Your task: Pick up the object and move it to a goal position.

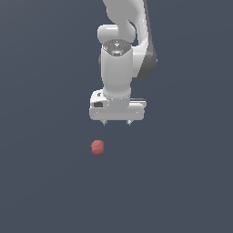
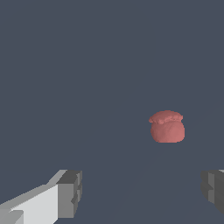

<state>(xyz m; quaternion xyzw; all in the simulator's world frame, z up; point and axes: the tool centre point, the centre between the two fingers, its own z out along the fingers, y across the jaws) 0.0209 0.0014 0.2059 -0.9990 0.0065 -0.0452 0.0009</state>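
Hanging above the dark floor [image 1: 45,182], the gripper [image 1: 117,123] has its fingers [image 2: 70,192] spread wide, holding nothing; the red lump [image 1: 97,147] lies just below, apart.

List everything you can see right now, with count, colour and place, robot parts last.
lump: one, matte red, roundish and slightly bumpy, lying on the ground below the pincer, offset toward the exterior view's left; nothing touches it.
ground: one, plain dark blue-grey, filling both views.
pincer: one, white body with grey fingertips, open, pointing down, above the lump and apart from it.
arm: one, white with dark grey joints, coming down from the top of the exterior view.
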